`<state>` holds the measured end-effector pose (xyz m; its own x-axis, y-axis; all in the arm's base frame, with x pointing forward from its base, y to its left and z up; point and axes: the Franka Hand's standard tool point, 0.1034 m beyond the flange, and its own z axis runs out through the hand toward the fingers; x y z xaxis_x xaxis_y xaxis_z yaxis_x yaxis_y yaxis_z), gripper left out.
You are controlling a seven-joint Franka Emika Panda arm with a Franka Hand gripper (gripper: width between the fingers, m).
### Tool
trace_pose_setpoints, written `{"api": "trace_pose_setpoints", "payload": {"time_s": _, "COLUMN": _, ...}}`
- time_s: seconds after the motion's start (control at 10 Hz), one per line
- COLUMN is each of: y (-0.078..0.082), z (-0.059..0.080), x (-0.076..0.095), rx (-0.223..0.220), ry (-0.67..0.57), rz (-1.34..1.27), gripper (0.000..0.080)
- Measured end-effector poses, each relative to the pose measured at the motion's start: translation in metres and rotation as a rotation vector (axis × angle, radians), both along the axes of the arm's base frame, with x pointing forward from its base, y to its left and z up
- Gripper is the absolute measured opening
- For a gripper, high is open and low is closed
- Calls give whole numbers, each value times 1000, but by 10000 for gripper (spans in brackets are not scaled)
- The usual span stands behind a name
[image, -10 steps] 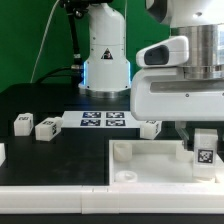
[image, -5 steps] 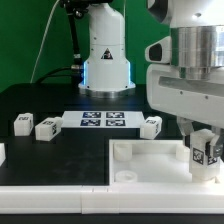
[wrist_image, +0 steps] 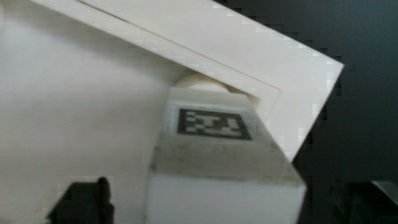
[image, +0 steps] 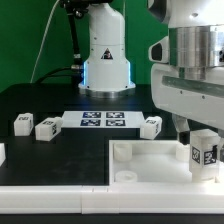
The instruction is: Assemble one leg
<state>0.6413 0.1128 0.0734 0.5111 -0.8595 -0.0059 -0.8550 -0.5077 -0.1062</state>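
Note:
My gripper point(image: 205, 140) is open around a leg point(image: 207, 153), a small white block with a black-and-white tag. The leg is at the exterior view's right, over the near right corner of the large white tray-like piece point(image: 150, 165). In the wrist view the leg point(wrist_image: 217, 150) stands between my dark fingers point(wrist_image: 80, 200), its far end at the corner of the tray-like piece point(wrist_image: 89, 100). Whether the leg touches the corner socket is hidden. Three more legs lie on the black table: two at the left point(image: 22, 122) point(image: 46, 127) and one near the middle point(image: 151, 126).
The marker board point(image: 103, 121) lies flat behind the tray-like piece. The robot's white base point(image: 105, 55) stands at the back. A white part's edge point(image: 2, 153) shows at the far left.
The wrist has turned about its axis, and the gripper has opened around the leg at the tray-like piece's corner. The loose legs have not moved.

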Motion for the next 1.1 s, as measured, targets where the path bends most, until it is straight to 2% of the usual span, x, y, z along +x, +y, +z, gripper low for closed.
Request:
{"api": "trace_pose_setpoints", "payload": {"time_s": 0.2, "y": 1, "z": 0, "x": 0, "rx": -22, "ry": -14, "rz": 247, "gripper": 648}}
{"api": "trace_pose_setpoints", "payload": {"time_s": 0.7, "y": 6, "z": 3, "x": 2, "rx": -75, "ry": -43, "rz": 796, "gripper": 649}}
{"api": "trace_pose_setpoints", "payload": {"time_s": 1.0, "y": -5, "z": 3, "x": 3, "rx": -110, "ry": -50, "rz": 1135, "gripper": 649}}
{"api": "trace_pose_setpoints", "payload": {"time_s": 1.1, "y": -6, "z": 2, "x": 2, "rx": -116, "ry": -56, "rz": 1175, "gripper": 649}}
